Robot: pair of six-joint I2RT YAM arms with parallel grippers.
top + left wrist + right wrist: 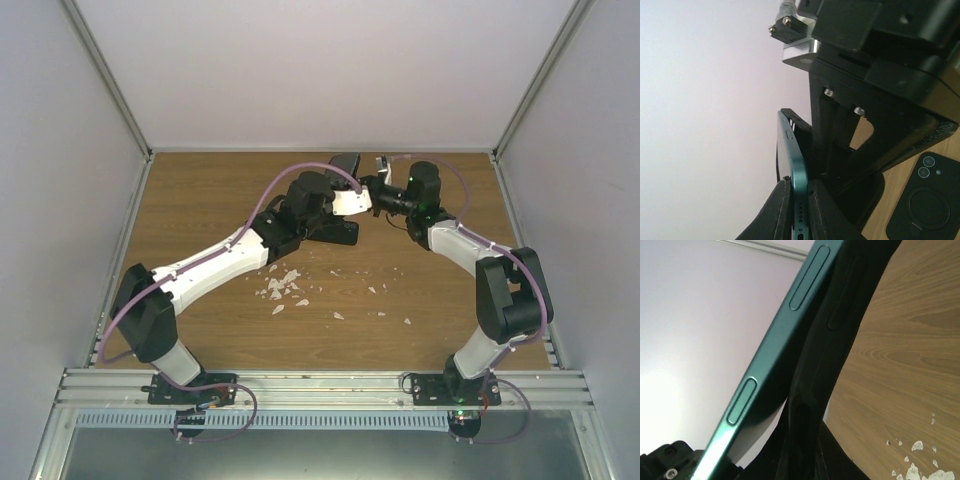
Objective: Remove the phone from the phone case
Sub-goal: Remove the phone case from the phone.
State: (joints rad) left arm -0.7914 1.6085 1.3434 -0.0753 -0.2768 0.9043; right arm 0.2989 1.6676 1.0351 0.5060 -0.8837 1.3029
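While both my arms meet above the far middle of the wooden worktop point(200, 200), my left pincer point(799, 187) is clamped on the phone point(791, 160). One finger lies flat against each face, at the end that carries the row of small holes. The phone is a teal one, held up off the worktop and seen edge-on, its narrow side with a long button turned toward my left wrist camera.

My right pincer point(802, 442) is closed as well. From its own wrist view the black phone case point(822, 350) runs down between its fingers, so it grips the case by its edge. The case stands just beside the phone and is parted from it along the side that shows. The teal frame with its two long buttons lies bare on the left, and the case wall with its moulded button covers is on the right. How much of the phone sits in the case further along I cannot tell. From the left wrist, the case rises behind the phone, with my right pincer's black body close against it.

Below, flat on the worktop, lies a black phone back point(922, 205) with two lenses and a round ring. Whether it is a second case or a cased phone I cannot tell. White flakes point(282, 288) are scattered on the wood nearer my bases.
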